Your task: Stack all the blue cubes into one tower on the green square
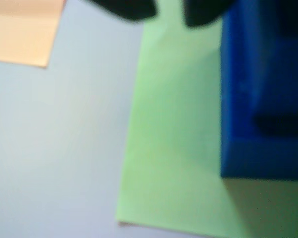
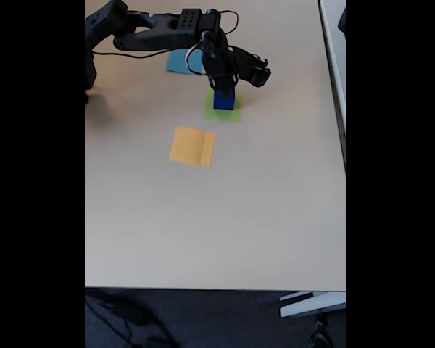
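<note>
Blue cubes [image 2: 224, 100] stand stacked on the green square [image 2: 234, 112], beyond the orange-yellow square [image 2: 192, 146] in the fixed view. Directly above the green square, the black gripper [image 2: 223, 88] meets the stack's top; whether its jaws are apart or clamped cannot be told.

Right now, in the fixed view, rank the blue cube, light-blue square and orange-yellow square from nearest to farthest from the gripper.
1. Blue cube: directly under the gripper, on the green square.
2. Light-blue square: up-left, partly behind the arm.
3. Orange-yellow square: below-left, farthest.
</note>
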